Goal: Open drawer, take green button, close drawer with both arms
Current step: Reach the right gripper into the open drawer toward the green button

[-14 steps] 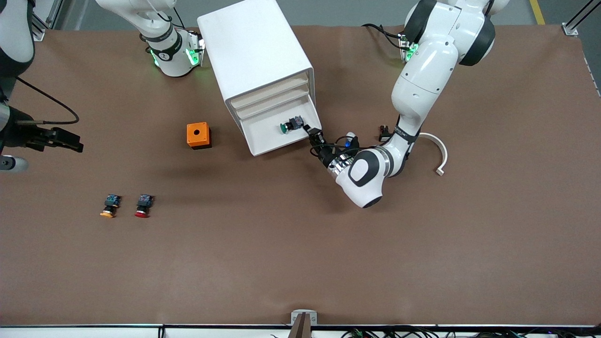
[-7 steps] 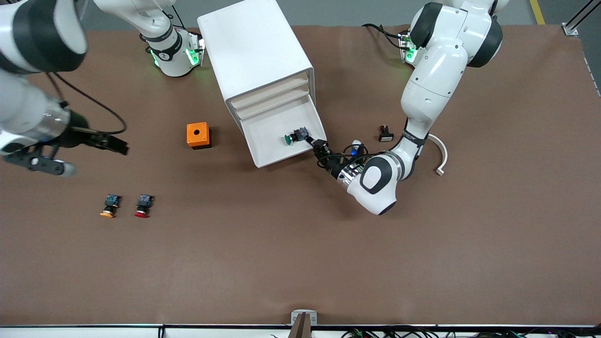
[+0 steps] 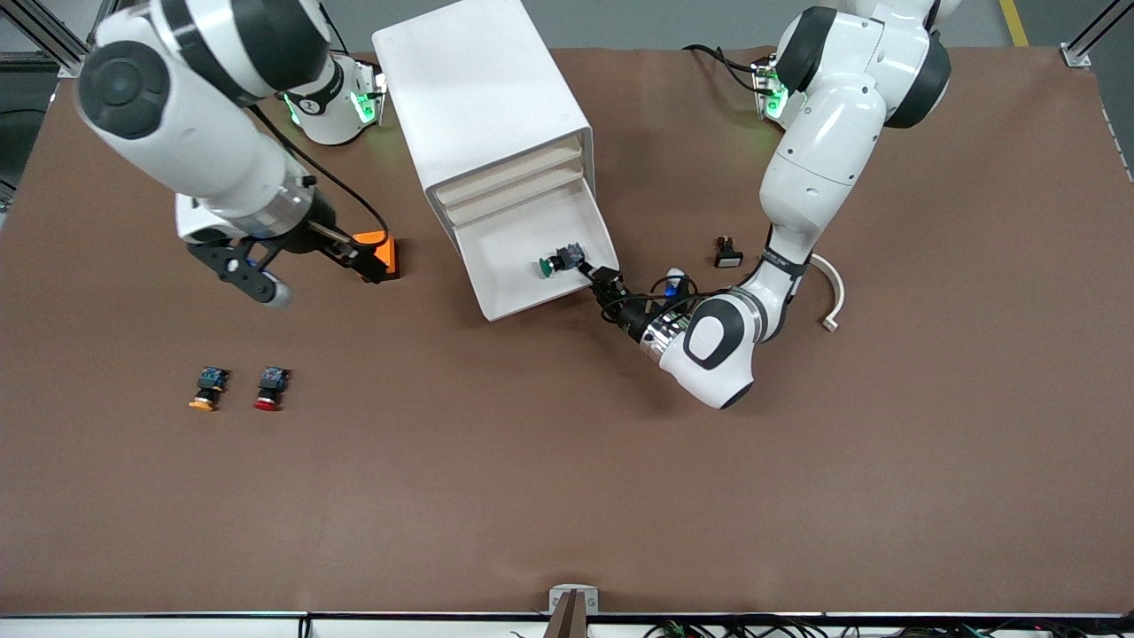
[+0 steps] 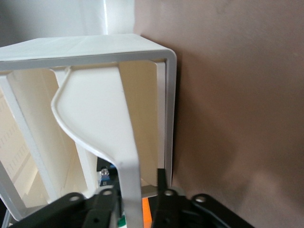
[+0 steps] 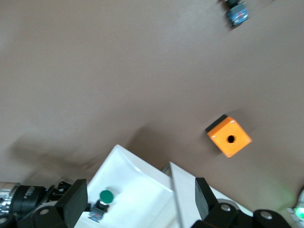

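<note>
The white cabinet (image 3: 478, 89) has its lowest drawer (image 3: 509, 257) pulled out. The green-capped button (image 3: 549, 264) lies in the drawer, near the corner where my left gripper is. My left gripper (image 3: 602, 282) is at that corner, opening to let go of the drawer's front wall (image 4: 128, 156), which runs between its fingers (image 4: 107, 204). A bit of the button's body (image 4: 105, 177) shows past the wall. My right gripper (image 3: 359, 259) is open and empty, up over the orange box. In its wrist view the drawer (image 5: 137, 190) and button (image 5: 105, 196) show between its fingers (image 5: 76, 202).
An orange box with a hole (image 3: 384, 248) stands beside the cabinet, toward the right arm's end. A yellow-capped button (image 3: 206, 388) and a red-capped button (image 3: 269, 388) lie nearer the front camera. A white curved piece (image 3: 831, 288) and a small black part (image 3: 727, 252) lie by the left arm.
My right arm has swung in from its end of the table to over the orange box. My left gripper has drawn the drawer a little farther out; the button moved with it.
</note>
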Available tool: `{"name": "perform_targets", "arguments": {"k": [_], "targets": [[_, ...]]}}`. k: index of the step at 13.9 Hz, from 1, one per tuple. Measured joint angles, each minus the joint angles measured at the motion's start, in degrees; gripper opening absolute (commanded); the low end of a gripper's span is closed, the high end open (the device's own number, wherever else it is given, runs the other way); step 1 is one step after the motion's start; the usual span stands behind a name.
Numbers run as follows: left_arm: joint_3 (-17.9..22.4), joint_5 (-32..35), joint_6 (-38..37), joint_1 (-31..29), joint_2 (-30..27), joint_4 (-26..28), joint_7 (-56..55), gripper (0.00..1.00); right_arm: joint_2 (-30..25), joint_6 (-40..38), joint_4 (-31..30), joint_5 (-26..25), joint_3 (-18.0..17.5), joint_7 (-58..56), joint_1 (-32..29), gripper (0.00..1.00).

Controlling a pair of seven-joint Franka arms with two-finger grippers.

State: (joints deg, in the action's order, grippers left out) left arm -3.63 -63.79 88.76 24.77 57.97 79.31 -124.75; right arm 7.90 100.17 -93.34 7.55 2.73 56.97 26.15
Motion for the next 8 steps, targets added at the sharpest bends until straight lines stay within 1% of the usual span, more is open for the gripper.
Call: {"name": "perform_targets", "arguments": {"k": [1,3,5,8], "targets": [[0.0,0.0,0.05,0.0,0.01,-0.14,2.73,0.83,0.39,3.85,-2.13,0.12,0.01,2.17,1.55,1.0],[0.02,0.2,0.05,0.0,0.01,-0.55,8.99,0.93,1.35,12.05,-7.68,0.14,0.03,8.06,5.8,1.0],[0.03,1.61,0.05,0.0,-0.05,-1.51,15.46,0.98,2.47,17.53,-11.97,-0.1,0.01,13.89,10.5,1.0],[-0.65,8.7,-0.09,0.05,-1.1,-3.84,24.41,0.99,4.69,21.04,-13.8,-2.82,0.06,22.47,14.85,1.0]]}}
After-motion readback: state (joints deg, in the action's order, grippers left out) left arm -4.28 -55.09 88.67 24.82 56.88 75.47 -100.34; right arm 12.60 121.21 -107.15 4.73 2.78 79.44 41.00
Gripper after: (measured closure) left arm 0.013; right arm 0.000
